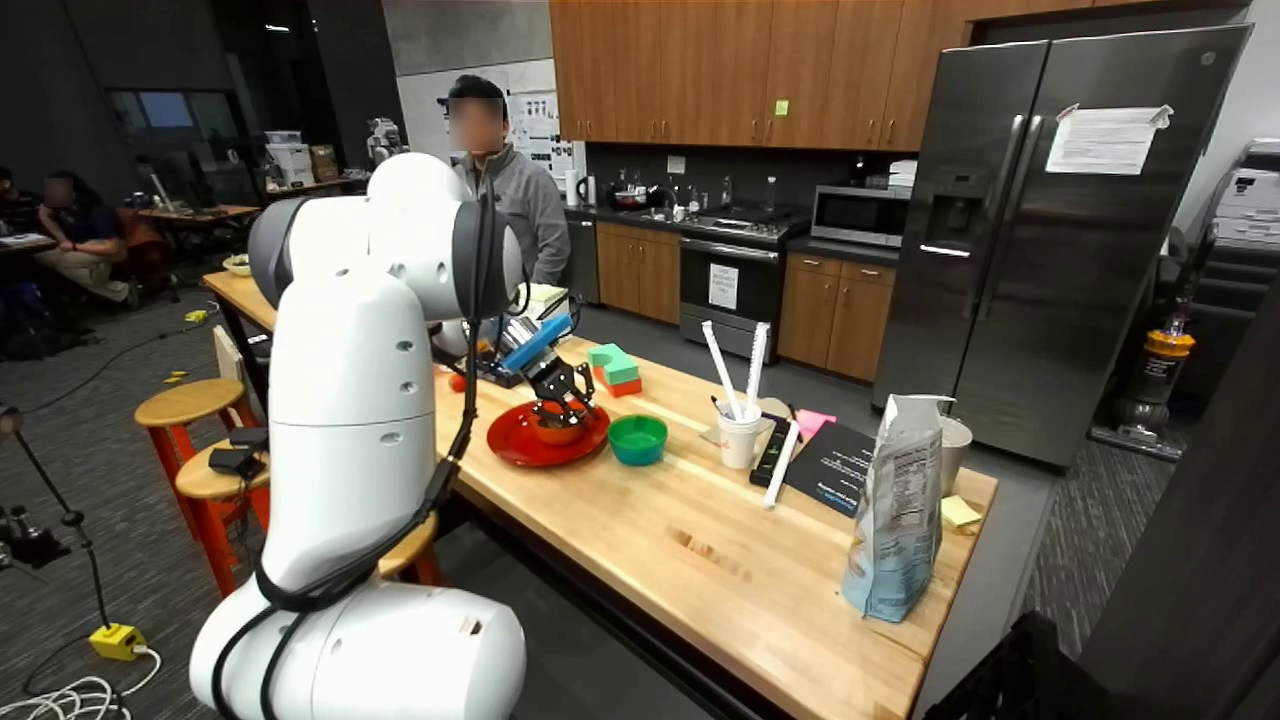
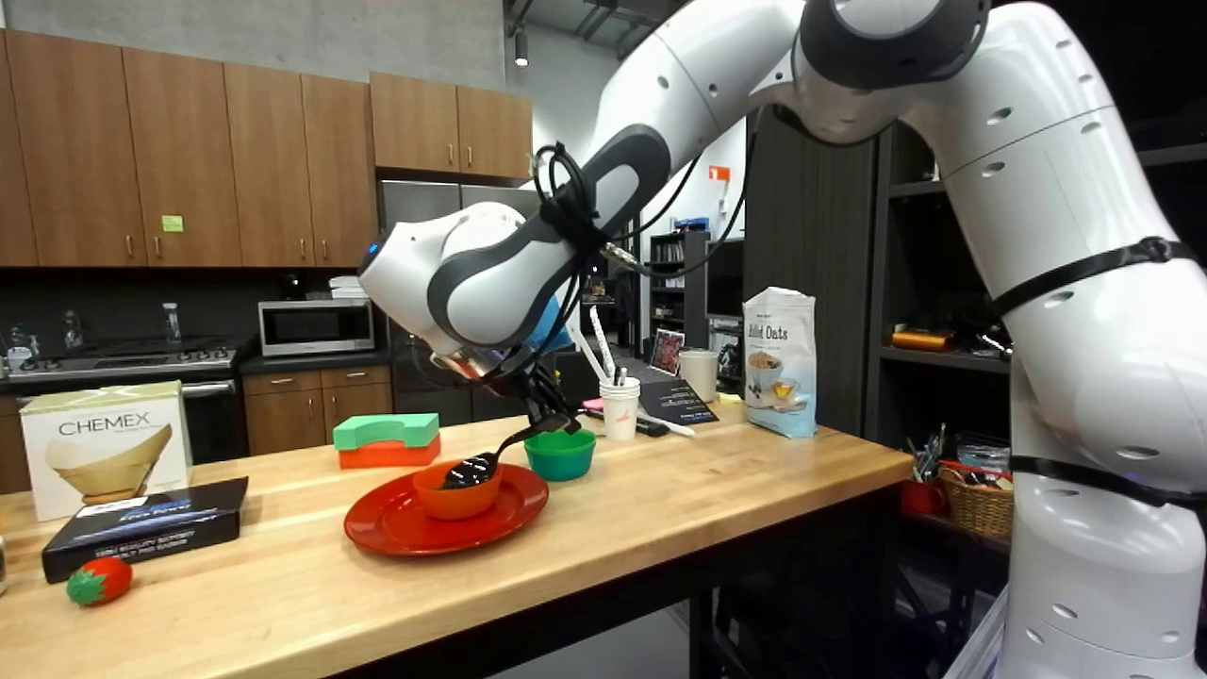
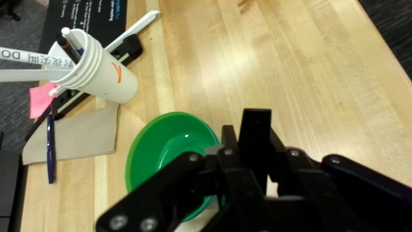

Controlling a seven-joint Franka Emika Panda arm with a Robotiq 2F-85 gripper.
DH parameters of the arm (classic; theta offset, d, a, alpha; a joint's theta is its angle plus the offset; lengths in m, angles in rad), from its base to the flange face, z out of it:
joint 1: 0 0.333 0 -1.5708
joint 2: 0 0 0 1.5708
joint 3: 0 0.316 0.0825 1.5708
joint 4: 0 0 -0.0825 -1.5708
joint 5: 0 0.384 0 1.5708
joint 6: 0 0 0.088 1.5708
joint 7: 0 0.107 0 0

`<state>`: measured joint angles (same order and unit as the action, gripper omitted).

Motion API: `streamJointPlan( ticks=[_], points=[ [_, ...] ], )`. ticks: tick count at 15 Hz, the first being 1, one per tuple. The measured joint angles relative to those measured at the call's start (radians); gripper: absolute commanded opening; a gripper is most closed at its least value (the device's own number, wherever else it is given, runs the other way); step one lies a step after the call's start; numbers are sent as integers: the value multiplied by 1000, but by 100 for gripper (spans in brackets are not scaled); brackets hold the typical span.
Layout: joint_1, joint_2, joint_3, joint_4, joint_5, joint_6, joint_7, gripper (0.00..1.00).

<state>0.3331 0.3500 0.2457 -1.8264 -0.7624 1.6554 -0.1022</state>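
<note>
The fingers [image 2: 547, 407] pinch the handle of a black spoon [image 2: 473, 469], which slants down from them in an exterior view. The spoon's head lies inside an orange bowl [image 2: 454, 504]; whether it touches the bottom is hidden. The orange bowl sits on a red plate [image 2: 388, 536], which rests on the wooden tabletop [image 2: 669, 490]. Just beside the plate, near the fingers, stands a green bowl [image 3: 167, 138]; in the wrist view the fingers cover part of it.

Beyond the green bowl, a white paper cup [image 1: 738, 442] stands upright with 2 long white sticks [image 1: 720, 368] leaning in it. Behind the plate, a green block [image 2: 387, 431] lies on top of a red block [image 2: 390, 455]. A bag of oats [image 2: 781, 366] stands farther along the tabletop. Towards the opposite end are a Chemex box [image 2: 108, 455], a flat black box [image 2: 146, 530] and a strawberry [image 2: 100, 581].
</note>
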Motion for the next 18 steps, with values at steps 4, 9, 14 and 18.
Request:
streamJointPlan(
  ticks=[4, 9, 14, 18],
  points=[
    [8, 14, 0, -13, -124, 32, -1, 6],
    [20, 16, 5, -20, -245, 34, -16, 6],
    [19, 24, 10, -21, -258, 53, -76, 6],
    [17, 34, 10, -21, -255, 65, -148, 6]
  ],
)
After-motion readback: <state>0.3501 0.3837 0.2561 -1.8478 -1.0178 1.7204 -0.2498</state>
